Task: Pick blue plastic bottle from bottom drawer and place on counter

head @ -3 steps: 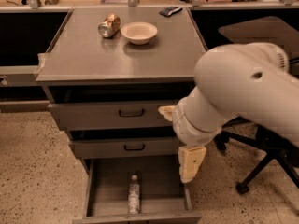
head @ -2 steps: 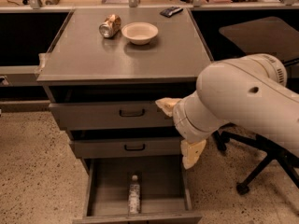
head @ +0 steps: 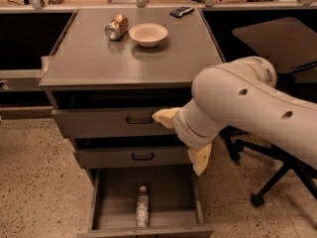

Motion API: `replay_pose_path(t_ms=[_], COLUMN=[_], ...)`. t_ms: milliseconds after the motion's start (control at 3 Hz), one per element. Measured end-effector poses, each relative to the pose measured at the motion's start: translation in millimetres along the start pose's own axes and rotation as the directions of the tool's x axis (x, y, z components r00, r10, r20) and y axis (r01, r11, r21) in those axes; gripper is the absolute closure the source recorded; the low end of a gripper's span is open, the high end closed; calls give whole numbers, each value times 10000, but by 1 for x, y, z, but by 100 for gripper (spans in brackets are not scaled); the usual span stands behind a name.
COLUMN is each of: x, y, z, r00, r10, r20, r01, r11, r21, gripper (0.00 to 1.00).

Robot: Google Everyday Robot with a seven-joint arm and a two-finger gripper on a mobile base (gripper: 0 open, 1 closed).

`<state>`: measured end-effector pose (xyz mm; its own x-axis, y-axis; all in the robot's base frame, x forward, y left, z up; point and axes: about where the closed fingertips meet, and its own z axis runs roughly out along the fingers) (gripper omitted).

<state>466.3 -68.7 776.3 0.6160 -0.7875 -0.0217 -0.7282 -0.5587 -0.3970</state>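
Observation:
The blue plastic bottle point(head: 142, 207), clear with a white cap, lies lengthwise on the floor of the open bottom drawer point(head: 111, 202) at the foot of the cabinet. My gripper point(head: 182, 138) hangs in front of the cabinet's right side, above and to the right of the bottle, apart from it. It is open and empty: one cream finger point(head: 164, 117) points left over the top drawer front, the other points down beside the middle drawer. The grey counter point(head: 94, 58) is the cabinet's top.
A gold-brown can point(head: 117, 27) lies on its side and a cream bowl point(head: 148, 33) stands at the back of the counter. A dark flat object point(head: 181, 11) lies at its far edge. An office chair base point(head: 270, 182) stands to the right. My white arm point(head: 247, 108) fills the right.
My arm and gripper have shifted to the left, the upper finger now over the top drawer front. The bottle and drawer have not moved.

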Motion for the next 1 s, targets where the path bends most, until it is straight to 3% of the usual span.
replay_pose_path(t_ms=[333, 667, 1000], x=[-29, -32, -32], y=[31, 51, 50], z=[56, 67, 66], r00=[9655, 9368, 9374], r10=[-1874, -2437, -2452], r20=[1810, 2512, 2474], r01=[2227, 3056, 3054], r11=[9542, 9193, 9202], r21=[-1996, -2480, -2450], gripper=[0, 0, 0])
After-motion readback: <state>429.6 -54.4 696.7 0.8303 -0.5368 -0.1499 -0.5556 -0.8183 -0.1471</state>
